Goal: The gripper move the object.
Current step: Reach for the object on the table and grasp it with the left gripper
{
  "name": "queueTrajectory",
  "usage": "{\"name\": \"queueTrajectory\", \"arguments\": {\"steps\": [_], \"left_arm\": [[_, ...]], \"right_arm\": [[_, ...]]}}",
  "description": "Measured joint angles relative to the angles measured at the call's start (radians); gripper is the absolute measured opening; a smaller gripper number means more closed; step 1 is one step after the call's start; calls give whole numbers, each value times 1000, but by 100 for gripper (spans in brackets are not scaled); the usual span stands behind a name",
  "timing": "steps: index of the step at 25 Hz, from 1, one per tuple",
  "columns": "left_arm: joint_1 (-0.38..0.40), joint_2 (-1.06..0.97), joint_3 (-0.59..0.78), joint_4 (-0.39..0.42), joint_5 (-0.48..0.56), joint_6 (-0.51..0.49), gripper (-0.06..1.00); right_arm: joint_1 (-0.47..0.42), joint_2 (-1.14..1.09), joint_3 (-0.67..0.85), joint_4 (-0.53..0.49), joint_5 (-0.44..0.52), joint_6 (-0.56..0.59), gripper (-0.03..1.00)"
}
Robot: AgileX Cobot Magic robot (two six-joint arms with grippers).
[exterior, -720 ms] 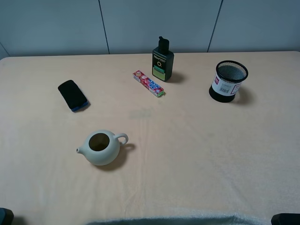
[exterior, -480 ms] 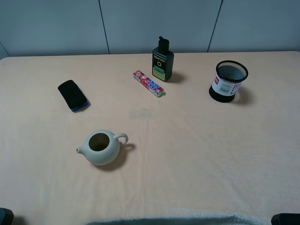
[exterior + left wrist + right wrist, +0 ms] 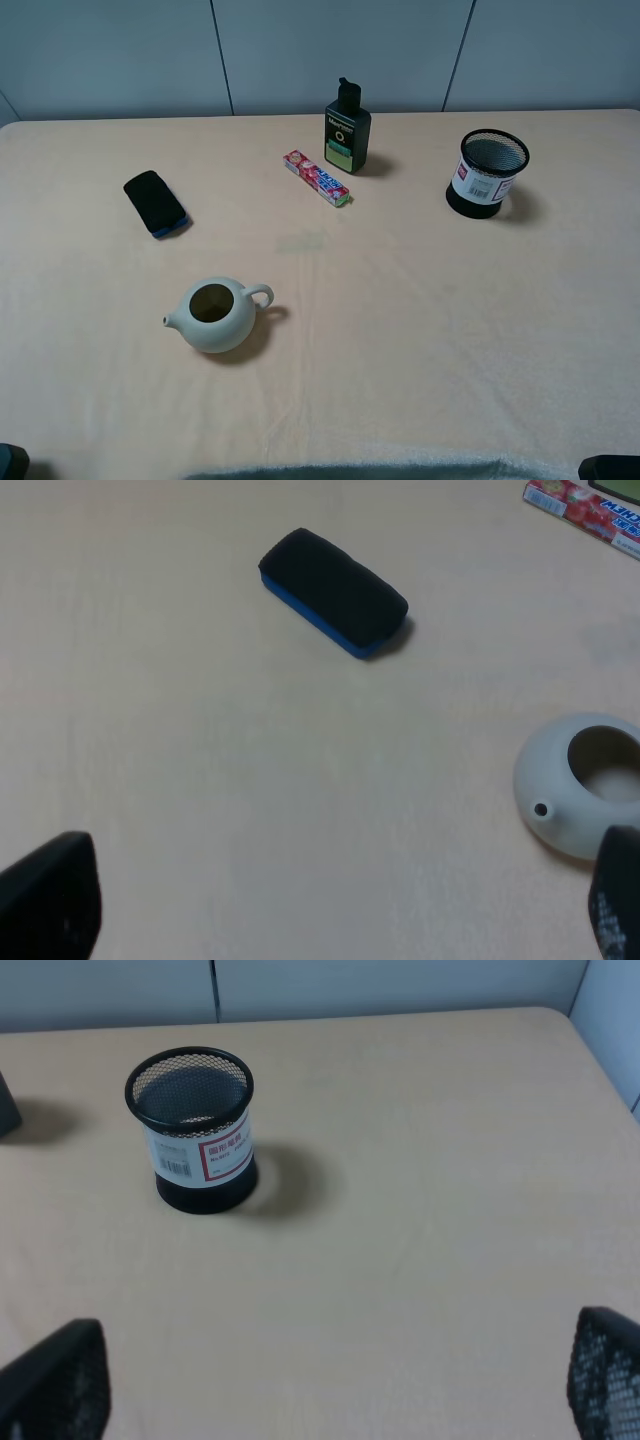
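Note:
The cream-white lidless teapot (image 3: 215,314) stands upright on the beige table (image 3: 420,320) at the front left, spout to the left, loop handle to the right. It also shows in the left wrist view (image 3: 585,795). My left gripper (image 3: 335,920) is open and empty, back from the teapot and apart from it; only its dark fingertips (image 3: 50,898) show. My right gripper (image 3: 330,1390) is open and empty, well short of the black mesh cup (image 3: 194,1128). In the high view only dark bits of the arms show at the bottom corners.
A black and blue eraser block (image 3: 155,203) lies at the left, also seen in the left wrist view (image 3: 333,591). A red candy pack (image 3: 316,178) and a dark green bottle (image 3: 347,129) stand at the back middle. The mesh cup (image 3: 487,173) is at the back right.

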Motion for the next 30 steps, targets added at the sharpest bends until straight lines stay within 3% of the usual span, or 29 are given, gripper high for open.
{"name": "queueTrajectory", "arguments": {"steps": [16, 30], "left_arm": [[0, 16, -16, 0, 5, -1, 99], [0, 367, -154, -12, 27, 94, 99]], "right_arm": [[0, 0, 0, 0, 1, 0, 69], [0, 0, 0, 0, 1, 0, 69]]}}
